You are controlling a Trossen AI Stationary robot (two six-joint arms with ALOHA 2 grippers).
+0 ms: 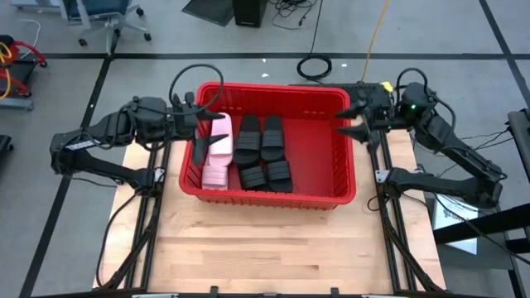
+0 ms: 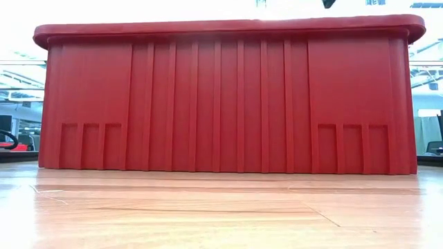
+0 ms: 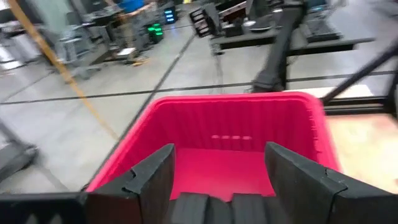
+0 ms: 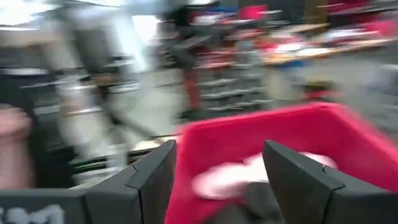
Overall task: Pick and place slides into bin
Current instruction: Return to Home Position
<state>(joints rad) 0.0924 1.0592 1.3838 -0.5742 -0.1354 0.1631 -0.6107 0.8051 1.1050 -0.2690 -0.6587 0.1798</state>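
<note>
Slides [image 1: 248, 141], open-toe sandals with a wide strap, are all seen inside the big red plastic bin [image 1: 319, 157] with the thick rim. The bin is set on the light wooden table [image 1: 265, 240]. Two pale pinkish-white slides [image 1: 217, 153] are laid along the bin's left side. Four black slides [image 1: 273, 136] are laid just beside them, near the middle. In the low view only the bin's ribbed red wall is shown, so nothing inside can be checked there.

The left gripper [image 1: 204, 128] is held over the bin's left rim, close by the pale slides. Its two dark fingers are spread apart and nothing is held between them. The right gripper [image 1: 358, 118] is held at the bin's right rim, with its fingers spread apart too and nothing gripped.

The picking and dropping is judged to be done, since six slides can be counted in the bin. The step in hand is judged to be the going-home step. For the next move, both arms need to be pulled back from the bin, each out to its own side. Care is needed so that the rim is not bumped and no slide is caught.
</note>
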